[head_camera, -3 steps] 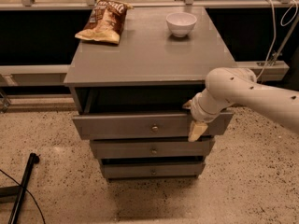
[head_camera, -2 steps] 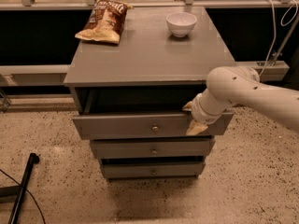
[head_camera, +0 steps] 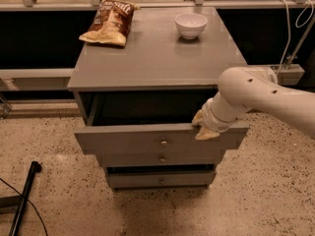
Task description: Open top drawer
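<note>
The top drawer (head_camera: pixel 133 140) is a wide grey drawer with a small round metal knob (head_camera: pixel 164 143) at its centre. It stands pulled out from the grey cabinet (head_camera: pixel 147 58), with a dark gap behind its front panel. My gripper (head_camera: pixel 204 127) sits at the top edge of the drawer front, right of the knob, with its cream fingertips (head_camera: pixel 206 133) over the panel. The white arm (head_camera: pixel 266 100) comes in from the right.
Two narrower drawers (head_camera: pixel 160 170) with like knobs sit below. A brown chip bag (head_camera: pixel 109 21) and a white bowl (head_camera: pixel 191 24) rest on the cabinet top. A black pole (head_camera: pixel 24 195) lies on the speckled floor at the left. Cables (head_camera: pixel 290 38) hang at the right.
The gripper has moved slightly outward, still at the drawer's top edge. The drawer is pulled further out.
</note>
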